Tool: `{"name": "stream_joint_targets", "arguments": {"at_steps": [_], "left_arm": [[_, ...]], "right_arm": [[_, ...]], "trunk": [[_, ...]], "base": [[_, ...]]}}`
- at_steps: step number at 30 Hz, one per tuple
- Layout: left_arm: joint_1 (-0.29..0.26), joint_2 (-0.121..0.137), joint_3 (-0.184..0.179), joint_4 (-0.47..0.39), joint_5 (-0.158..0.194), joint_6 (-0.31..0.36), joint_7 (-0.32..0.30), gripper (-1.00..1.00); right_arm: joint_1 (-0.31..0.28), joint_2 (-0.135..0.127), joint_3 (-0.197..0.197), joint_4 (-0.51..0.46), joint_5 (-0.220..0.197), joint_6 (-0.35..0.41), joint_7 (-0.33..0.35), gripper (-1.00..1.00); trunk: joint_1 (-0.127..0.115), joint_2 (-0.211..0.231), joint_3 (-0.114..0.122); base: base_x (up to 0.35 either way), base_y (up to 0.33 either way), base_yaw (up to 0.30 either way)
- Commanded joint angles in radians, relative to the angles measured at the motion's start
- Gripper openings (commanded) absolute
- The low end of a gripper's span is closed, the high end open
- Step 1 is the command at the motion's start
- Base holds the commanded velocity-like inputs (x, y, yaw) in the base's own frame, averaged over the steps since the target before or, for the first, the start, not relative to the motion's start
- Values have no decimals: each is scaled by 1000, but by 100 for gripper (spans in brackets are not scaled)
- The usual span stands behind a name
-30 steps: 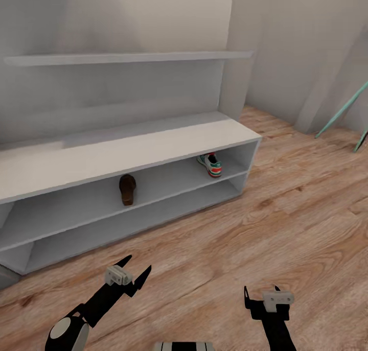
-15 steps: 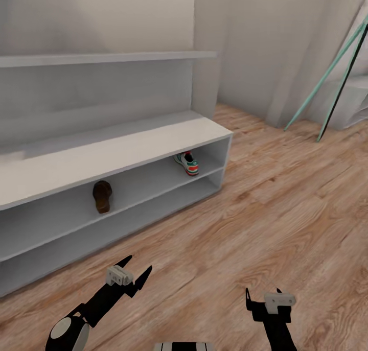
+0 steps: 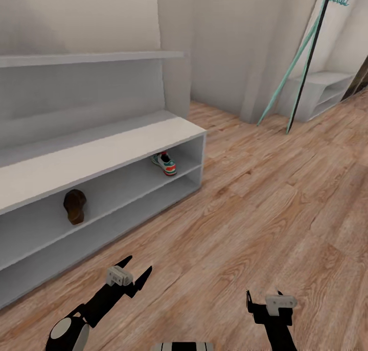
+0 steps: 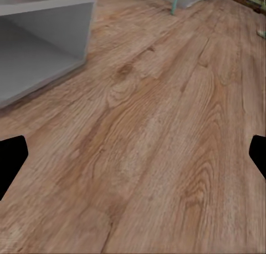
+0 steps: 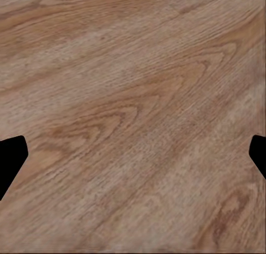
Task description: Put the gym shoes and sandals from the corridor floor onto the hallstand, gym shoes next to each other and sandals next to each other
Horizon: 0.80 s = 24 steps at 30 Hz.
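Shoes are what I am after, and I hold none: my left gripper (image 3: 134,275) and right gripper (image 3: 263,299) both hang spread wide over the floor (image 3: 240,223). Farther off, one sandal (image 3: 75,206) and one gym shoe (image 3: 165,163) sit well apart on the rack (image 3: 102,157). I think I must go find their mates next.

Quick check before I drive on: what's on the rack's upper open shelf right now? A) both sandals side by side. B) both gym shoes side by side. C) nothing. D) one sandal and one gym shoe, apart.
D: one brown sandal sits well left of one gym shoe near the hallstand's right end.
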Motion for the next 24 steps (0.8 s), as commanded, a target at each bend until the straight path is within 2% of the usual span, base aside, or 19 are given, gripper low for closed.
{"name": "stream_joint_targets", "arguments": {"at_steps": [1, 24], "left_arm": [[0, 0, 0, 1, 0, 0, 0, 100], [-2, 0, 0, 30, 0, 0, 1, 100]], "right_arm": [[0, 0, 0, 3, 0, 0, 0, 100], [-2, 2, -1, 17, -1, -2, -1, 100]], "trunk": [[0, 0, 0], [0, 0, 0]], "base": [[0, 0, -289], [0, 0, -289]]}}
